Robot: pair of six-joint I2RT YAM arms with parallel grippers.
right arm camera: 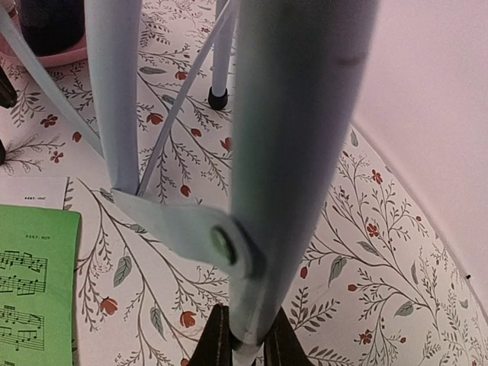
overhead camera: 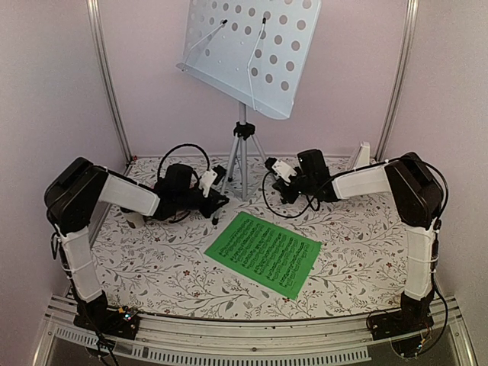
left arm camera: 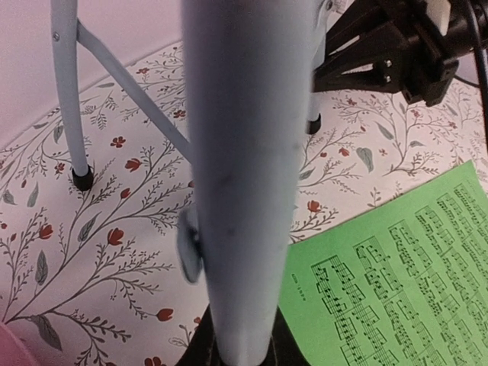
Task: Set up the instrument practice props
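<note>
The pale grey music stand [overhead camera: 248, 53] stands at the back middle on its tripod [overhead camera: 242, 156], its hole-punched desk tilted. My left gripper [left arm camera: 242, 345] is shut on one tripod leg [left arm camera: 244, 168]. From the other side, my right gripper [right arm camera: 245, 347] is shut on another leg [right arm camera: 297, 152]. In the top view the left gripper [overhead camera: 219, 185] and right gripper [overhead camera: 276, 171] flank the tripod. A green sheet of music [overhead camera: 263, 253] lies flat in front of the stand. A white sheet's corner [right arm camera: 30, 191] shows beside the green sheet [right arm camera: 34, 282]. The small white metronome [overhead camera: 364, 155] stands at the back right.
A dark blue cup on a pink plate [right arm camera: 46, 34] sits near the tripod's far side in the right wrist view. Pink walls and metal corner rails [overhead camera: 107, 76] close in the floral tabletop [overhead camera: 152, 259]. The tripod's rubber feet [left arm camera: 81, 179] rest on the cloth.
</note>
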